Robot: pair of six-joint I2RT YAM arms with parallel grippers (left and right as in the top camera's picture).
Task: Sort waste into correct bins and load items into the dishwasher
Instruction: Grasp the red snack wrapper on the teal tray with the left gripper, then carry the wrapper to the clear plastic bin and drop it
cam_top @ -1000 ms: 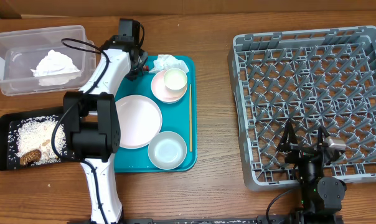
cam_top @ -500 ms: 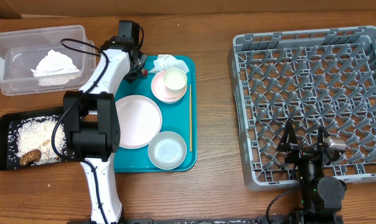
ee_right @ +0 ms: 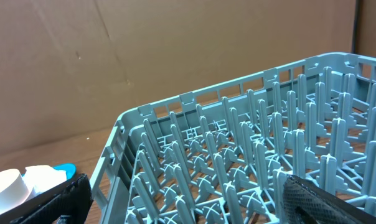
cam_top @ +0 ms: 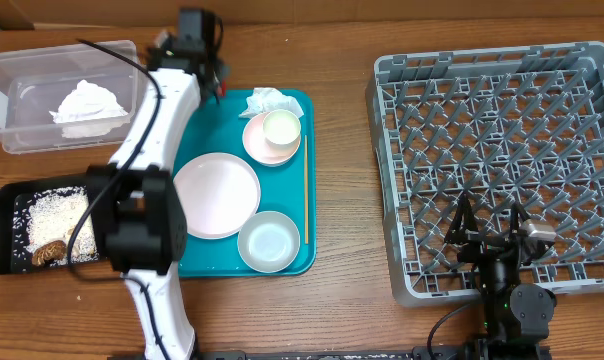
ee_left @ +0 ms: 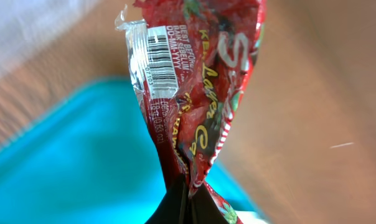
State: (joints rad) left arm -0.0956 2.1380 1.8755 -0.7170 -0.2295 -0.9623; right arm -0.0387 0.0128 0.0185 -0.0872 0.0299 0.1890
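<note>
My left gripper (ee_left: 185,202) is shut on the red-and-white wrapper (ee_left: 200,74), which hangs crumpled above the teal tray's corner and the wood. In the overhead view that gripper (cam_top: 219,80) is at the back, between the clear tub (cam_top: 62,48) and the teal tray (cam_top: 294,200). The tub holds one crumpled napkin (cam_top: 87,100); another napkin (cam_top: 267,100) lies on the tray. Rice crumbs and a brown lump (cam_top: 50,252) lie in the black tray (cam_top: 2,230). On the teal tray are the pink plate (cam_top: 217,195), the bowl (cam_top: 269,241) and the cup (cam_top: 281,127) on the pink dish (cam_top: 262,145). My right gripper (cam_top: 492,235) stands open over the dish rack (cam_top: 502,130).
A thin wooden stick (cam_top: 305,190) lies along the teal tray's right side. The left arm stretches from the front edge across the tray's left side. The rack's pegs (ee_right: 238,155) fill the right wrist view. Bare wood lies between tray and rack.
My left gripper closed on the wrapper and lifted it back and left, off the teal tray's corner. The right arm has not moved.
</note>
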